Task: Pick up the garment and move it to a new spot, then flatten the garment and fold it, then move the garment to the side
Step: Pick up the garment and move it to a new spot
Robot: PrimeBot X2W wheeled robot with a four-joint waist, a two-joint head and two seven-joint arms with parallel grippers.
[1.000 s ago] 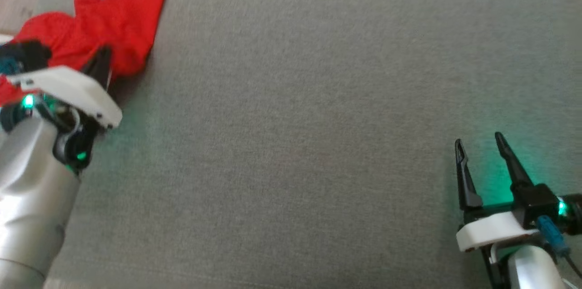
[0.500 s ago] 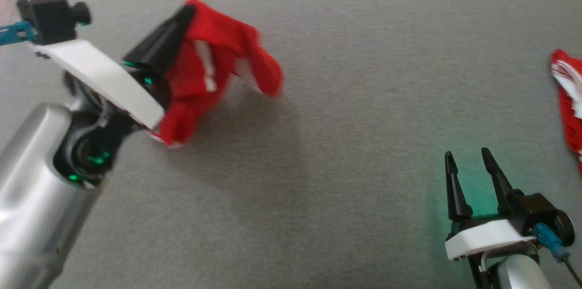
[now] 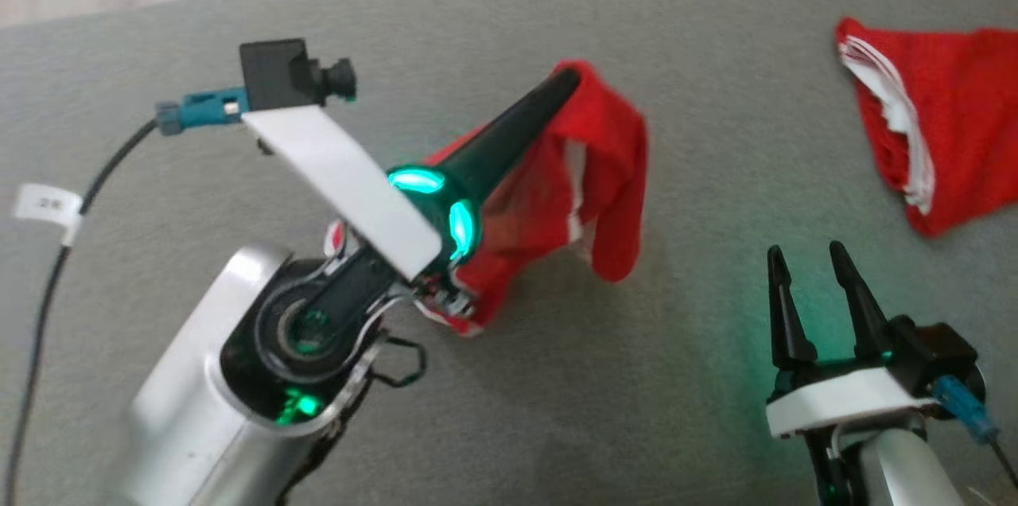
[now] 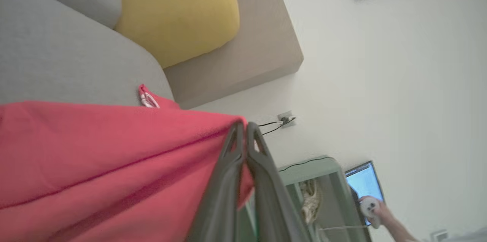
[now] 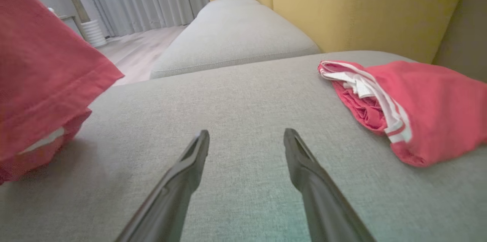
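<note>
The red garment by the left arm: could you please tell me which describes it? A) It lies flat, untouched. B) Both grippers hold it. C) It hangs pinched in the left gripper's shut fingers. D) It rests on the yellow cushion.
C: the left gripper is shut on the garment, which hangs from its fingertips; the right gripper stands open and empty.

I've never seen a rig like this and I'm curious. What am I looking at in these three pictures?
A two-armed robot works over a grey sofa cushion. One picture comes from its head, looking down; the other two from cameras on each wrist, looking along that arm's two dark fingers. The left gripper is shut on a red garment, which hangs from it. The right gripper is open and empty. A second red garment with white trim lies bunched on the cushion, to the robot's right.
</note>
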